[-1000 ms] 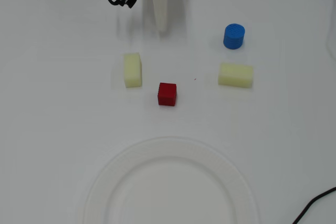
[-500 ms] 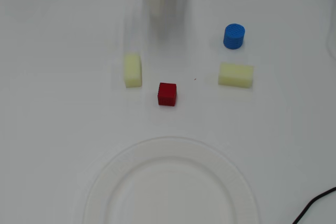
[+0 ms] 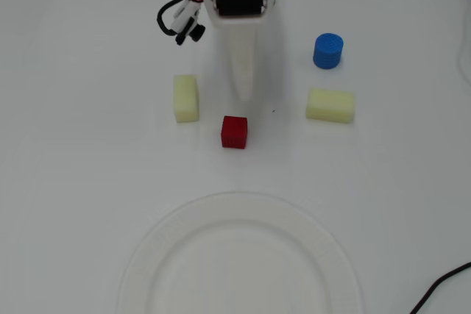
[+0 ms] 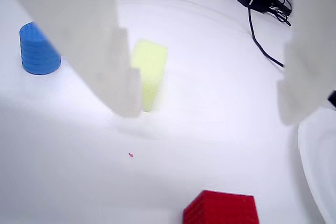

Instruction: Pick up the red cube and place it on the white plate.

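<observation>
Jaws spread wide and empty, gripper (image 4: 207, 114) hovering just behind small ridged red cube (image 4: 221, 208), white plate (image 3: 239, 255) beyond.

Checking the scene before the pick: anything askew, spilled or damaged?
Nothing stands out. The red cube sits flat and intact, apart from both yellow blocks and the blue cylinder. The white plate is empty. Only a tiny speck marks the table.
</observation>
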Tool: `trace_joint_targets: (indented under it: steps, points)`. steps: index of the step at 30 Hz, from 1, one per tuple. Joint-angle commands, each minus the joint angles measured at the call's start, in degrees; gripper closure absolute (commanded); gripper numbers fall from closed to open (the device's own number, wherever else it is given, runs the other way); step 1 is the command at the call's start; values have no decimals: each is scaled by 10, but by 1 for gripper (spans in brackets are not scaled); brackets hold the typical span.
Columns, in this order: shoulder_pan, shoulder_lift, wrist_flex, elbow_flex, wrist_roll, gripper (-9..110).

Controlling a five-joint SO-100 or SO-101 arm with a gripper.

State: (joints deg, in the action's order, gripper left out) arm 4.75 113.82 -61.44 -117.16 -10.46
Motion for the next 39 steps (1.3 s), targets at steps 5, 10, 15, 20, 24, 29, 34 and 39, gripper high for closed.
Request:
trace_joint_targets:
  steps: [5,10,15,20,24,29,34,39]
  points:
    - [-1,-114,5,77,-58,79]
    - [-24,-175,54,80,-41,80]
    - [-47,-217,65,100,-24,80]
    - [-55,-221,67,114,-8,79]
    - [-61,-221,67,124,6,80]
    - [-77,-229,63,123,25,80]
    - [-83,-231,62,112,37,81]
    - [-83,-236,62,112,50,85]
